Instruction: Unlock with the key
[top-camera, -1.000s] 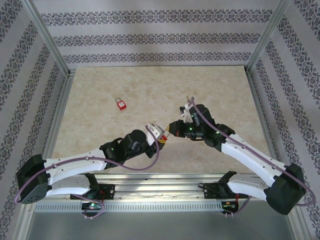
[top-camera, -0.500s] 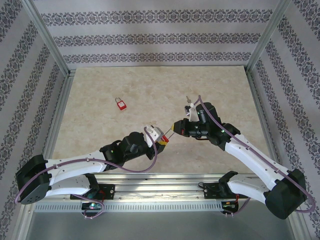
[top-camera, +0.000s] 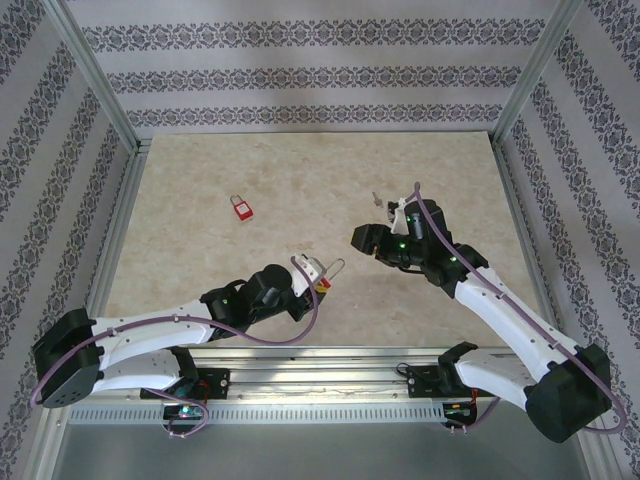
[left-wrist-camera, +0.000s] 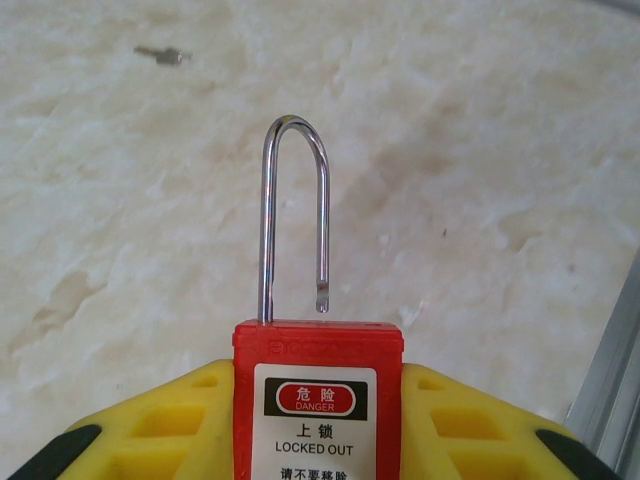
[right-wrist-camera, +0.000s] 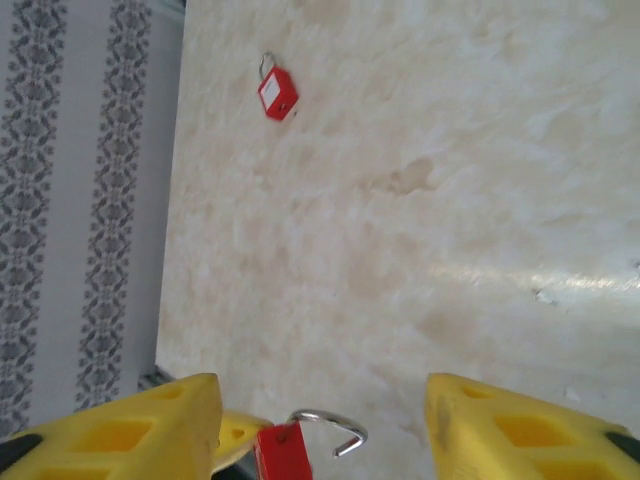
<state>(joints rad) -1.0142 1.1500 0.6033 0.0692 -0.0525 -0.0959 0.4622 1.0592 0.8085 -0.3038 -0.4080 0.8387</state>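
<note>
Left gripper (top-camera: 316, 276): jaws closed partway on the body of a red padlock (left-wrist-camera: 318, 410), held near the front edge of the table (top-camera: 300, 170), left of centre. The shackle (left-wrist-camera: 295, 200) points away from the gripper and its free leg stands clear of the body, so the lock is judged open.

Right gripper (top-camera: 358, 240): jaws wide apart and empty, just right of the held padlock and not touching it.

Key (top-camera: 377, 197): a small grey item lying on the table, farther back and to the right of both grippers, is taken to be the key. Too small to confirm.

Second red padlock (top-camera: 241, 207): lies on the table, far left, well apart from both arms.

Hazards noted:
- The open right fingers are close to the raised shackle. Any sweep to the left could press it back into the body and relock it
- The grip bears on the smooth sides of the body only, so a knock could twist or drop the padlock
- The second padlock could be mistaken for the target
- The key lies flat on the surface and would be awkward to recover if needed
</note>
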